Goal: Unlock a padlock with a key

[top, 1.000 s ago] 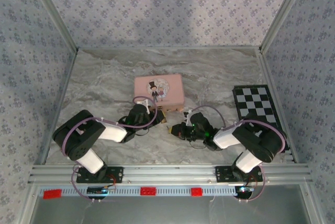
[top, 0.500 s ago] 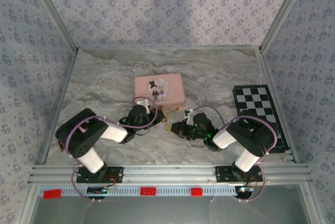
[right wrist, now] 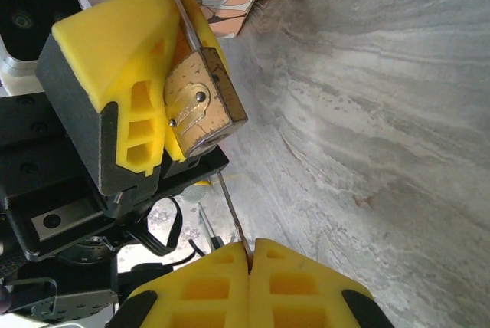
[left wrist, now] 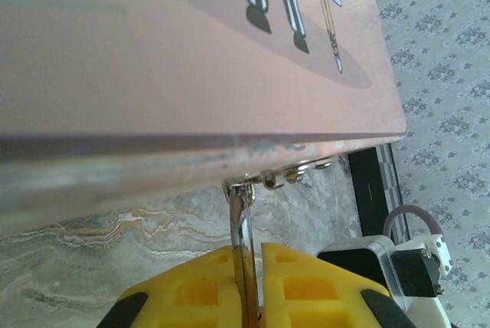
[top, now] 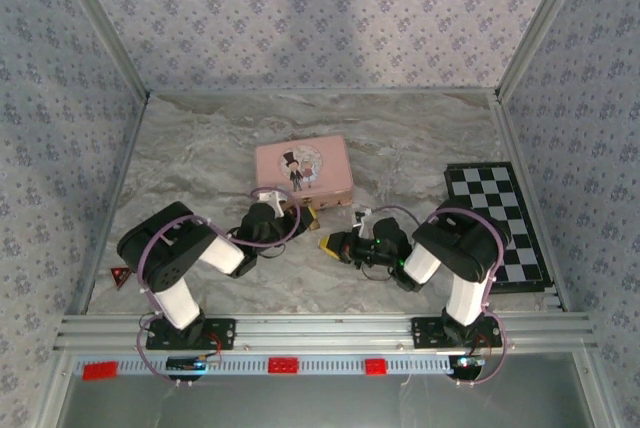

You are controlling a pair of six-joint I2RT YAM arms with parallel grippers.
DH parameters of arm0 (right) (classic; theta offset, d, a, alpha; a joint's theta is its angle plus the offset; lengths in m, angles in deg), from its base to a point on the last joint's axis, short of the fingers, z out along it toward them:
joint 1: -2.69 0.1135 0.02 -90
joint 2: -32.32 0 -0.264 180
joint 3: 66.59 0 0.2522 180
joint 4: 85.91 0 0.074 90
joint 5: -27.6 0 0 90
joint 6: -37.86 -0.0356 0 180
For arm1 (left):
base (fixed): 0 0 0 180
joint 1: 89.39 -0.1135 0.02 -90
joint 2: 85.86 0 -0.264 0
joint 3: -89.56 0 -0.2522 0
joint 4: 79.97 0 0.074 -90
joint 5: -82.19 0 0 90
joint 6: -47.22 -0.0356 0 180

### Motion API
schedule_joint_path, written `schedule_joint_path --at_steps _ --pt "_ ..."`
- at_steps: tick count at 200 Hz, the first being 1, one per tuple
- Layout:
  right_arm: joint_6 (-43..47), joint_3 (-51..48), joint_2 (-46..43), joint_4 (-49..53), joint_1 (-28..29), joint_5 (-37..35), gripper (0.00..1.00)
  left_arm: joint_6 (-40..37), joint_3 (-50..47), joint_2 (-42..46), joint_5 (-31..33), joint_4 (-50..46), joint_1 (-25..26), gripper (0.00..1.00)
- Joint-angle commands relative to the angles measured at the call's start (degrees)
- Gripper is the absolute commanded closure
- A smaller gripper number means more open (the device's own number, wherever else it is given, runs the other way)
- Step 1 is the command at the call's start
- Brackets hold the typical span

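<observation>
Padlock (right wrist: pixel 200 109) in left tool (left wrist: pixel 246 274), shackle toward box (top: pixel 303 170), base toward right tool's (right wrist: pixel 249 267) key (right wrist: pixel 230 209)

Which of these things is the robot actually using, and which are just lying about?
In use: padlock, clamped in the left tool; key, pinched in the right tool; pink box the padlock hangs from.
Lying about: chessboard; small red piece.
</observation>
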Motion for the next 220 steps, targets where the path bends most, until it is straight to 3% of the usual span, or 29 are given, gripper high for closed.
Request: schedule_joint_path --at_steps 1,220 --pt "-0.65 -0.90 0.05 -2.74 -0.29 1.00 1.00 6.27 0.50 -0.90 -2.65 6.31 -0.41 1.00" --pt "-2.79 3.39 -0.68 -2.82 -2.78 5.01 1.00 10.57 -3.30 -1.59 0.41 17.27 -0.28 1.00"
